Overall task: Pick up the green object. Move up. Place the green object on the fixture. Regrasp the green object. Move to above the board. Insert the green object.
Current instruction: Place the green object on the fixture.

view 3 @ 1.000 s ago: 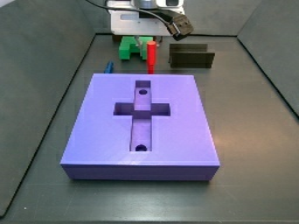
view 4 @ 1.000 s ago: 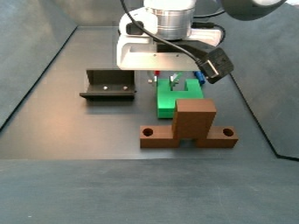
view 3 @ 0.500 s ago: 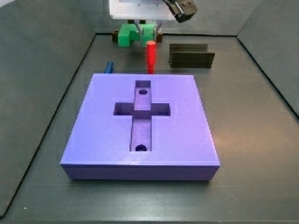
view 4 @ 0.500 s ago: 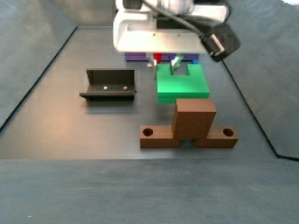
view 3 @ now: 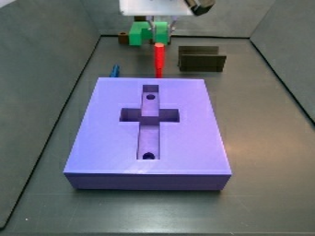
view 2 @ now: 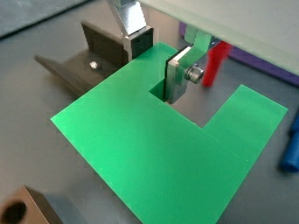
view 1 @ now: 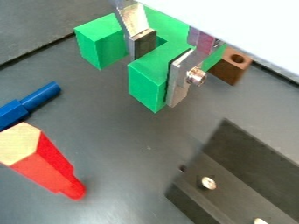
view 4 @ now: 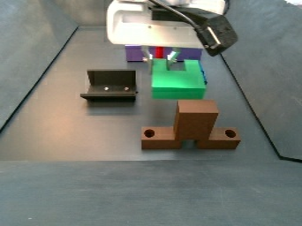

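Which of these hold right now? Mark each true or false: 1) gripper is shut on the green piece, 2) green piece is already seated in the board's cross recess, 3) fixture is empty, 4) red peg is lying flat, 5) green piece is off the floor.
1) True. The gripper is shut on the green object, one finger in its notch, seen in both wrist views.
2) False. The cross recess of the board is empty; the green object is held at the far end of the workspace.
3) True. The fixture holds nothing.
4) False. The red peg stands upright beyond the board.
5) True. In a side view it hangs clear of the floor, behind the brown stand.
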